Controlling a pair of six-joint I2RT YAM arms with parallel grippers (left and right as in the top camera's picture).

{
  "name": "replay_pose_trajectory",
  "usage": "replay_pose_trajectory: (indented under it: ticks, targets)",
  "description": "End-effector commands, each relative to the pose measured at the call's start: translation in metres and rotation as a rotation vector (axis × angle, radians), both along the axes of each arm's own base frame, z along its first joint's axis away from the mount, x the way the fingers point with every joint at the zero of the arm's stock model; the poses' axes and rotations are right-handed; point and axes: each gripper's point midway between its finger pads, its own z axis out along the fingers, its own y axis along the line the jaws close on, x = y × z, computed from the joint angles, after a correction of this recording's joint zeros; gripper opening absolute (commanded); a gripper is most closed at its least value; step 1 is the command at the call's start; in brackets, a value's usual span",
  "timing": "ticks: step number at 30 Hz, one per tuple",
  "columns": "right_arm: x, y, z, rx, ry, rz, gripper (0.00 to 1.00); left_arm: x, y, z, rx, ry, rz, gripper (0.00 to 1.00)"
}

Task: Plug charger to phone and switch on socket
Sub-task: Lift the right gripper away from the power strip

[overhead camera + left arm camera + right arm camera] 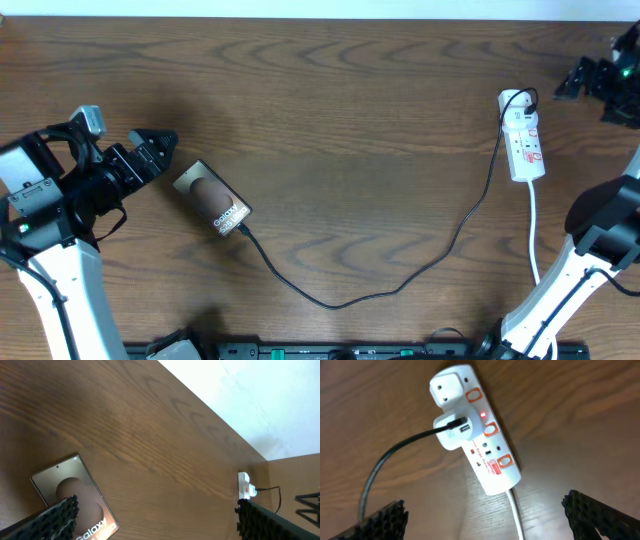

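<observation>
Left gripper (166, 152): wide open, holding nothing, just up-left of the phone.
Phone (211, 198): flat on the table (340, 120), lying at a slant.
Charger cable (400, 285): its tip meets the phone's lower-right end.
Power strip (485, 447): far right, red light lit.
Right gripper (566, 86): wide open, holding nothing, near the strip, not touching.

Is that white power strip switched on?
Apparently on: a small red light glows on the power strip, beside the white adapter.
</observation>
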Motion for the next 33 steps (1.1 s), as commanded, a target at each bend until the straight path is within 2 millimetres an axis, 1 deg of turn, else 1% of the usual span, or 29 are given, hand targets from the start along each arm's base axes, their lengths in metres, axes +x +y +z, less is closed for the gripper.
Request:
replay_pose_trajectory:
  ticks: [1, 9, 11, 13, 16, 33]
  targets:
    - [-0.005, 0.001, 0.034, -0.034, -0.043, -0.088, 0.99, 0.002, 0.001, 0.005, 0.017, -0.015, -0.008, 0.99]
    - [-0.025, 0.02, 0.1, -0.056, -0.165, -0.15, 0.99, 0.002, 0.001, 0.005, 0.017, -0.015, -0.008, 0.99]
    - [-0.031, 0.024, 0.112, -0.065, -0.188, -0.148, 0.99, 0.002, 0.001, 0.005, 0.017, -0.015, -0.008, 0.99]
    - [-0.037, 0.026, 0.12, -0.069, -0.2, -0.148, 0.99, 0.002, 0.001, 0.005, 0.017, -0.015, -0.008, 0.99]
    - [-0.039, 0.027, 0.124, -0.072, -0.21, -0.147, 0.99, 0.002, 0.001, 0.005, 0.017, -0.015, -0.008, 0.99]
    - [-0.039, 0.027, 0.122, -0.071, -0.204, -0.148, 0.99, 0.002, 0.003, 0.003, 0.032, -0.006, 0.003, 0.99]
